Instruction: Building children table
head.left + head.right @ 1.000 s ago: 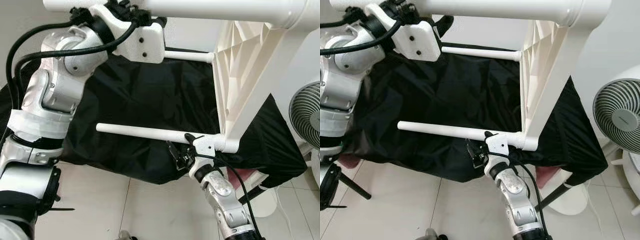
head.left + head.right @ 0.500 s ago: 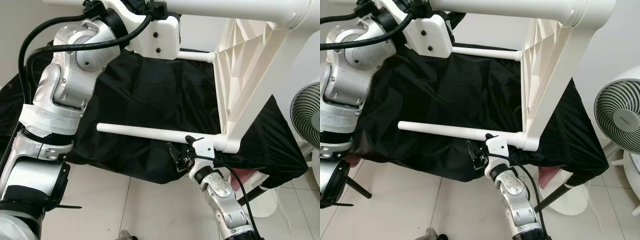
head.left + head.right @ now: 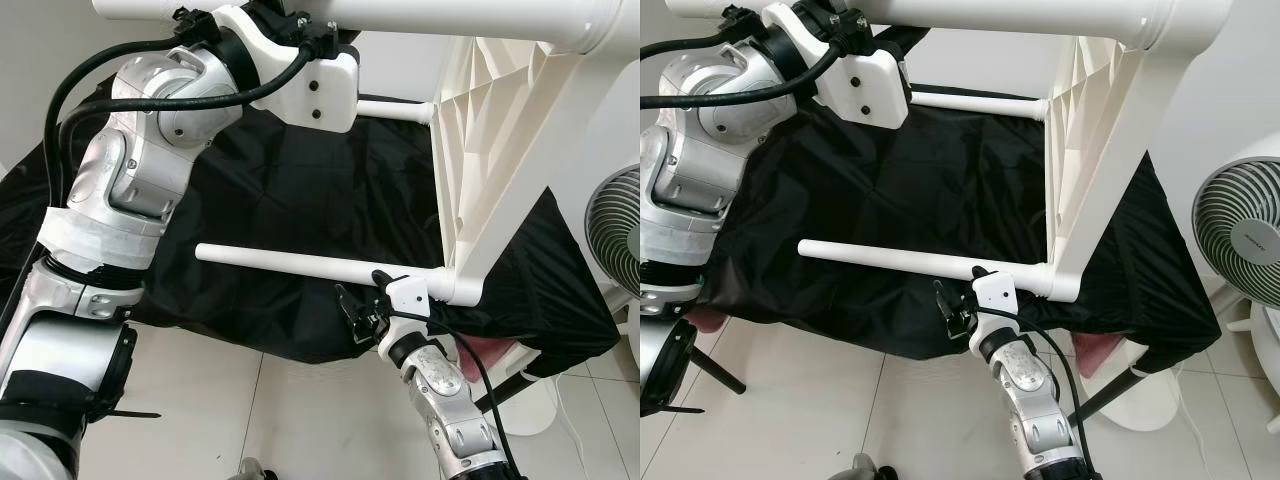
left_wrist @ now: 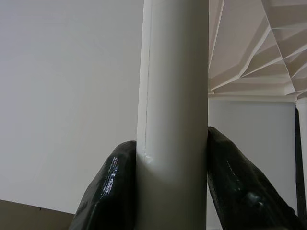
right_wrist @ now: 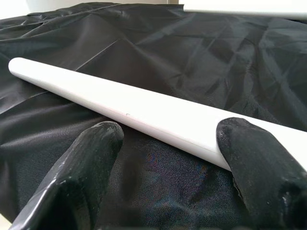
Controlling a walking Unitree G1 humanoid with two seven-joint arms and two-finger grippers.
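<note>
— What has just changed?

— On my left, my arm has swung inward since a second ago. My left fingers (image 4: 118, 191) are shut tight on the top leg (image 4: 172, 115) of the white children's table (image 3: 490, 170), which is tipped on its side over the black cloth (image 3: 300, 200). The table itself has barely shifted. I judge I am steadying it so a leg can be seated, not yet finishing.

— And on your right?

— My right fingers (image 5: 158, 191) have stayed put, spread wide at the near side of the lower leg (image 3: 300, 265), near its joint with the table's corner, without clamping it.

— What can't you make out?

— The top leg runs out of view, so its free end is cut off. The table's top face is turned away. Whether the lower leg is fully home in its socket, I cannot tell. The fan (image 3: 1240, 230) is also cut off at the edge.
</note>
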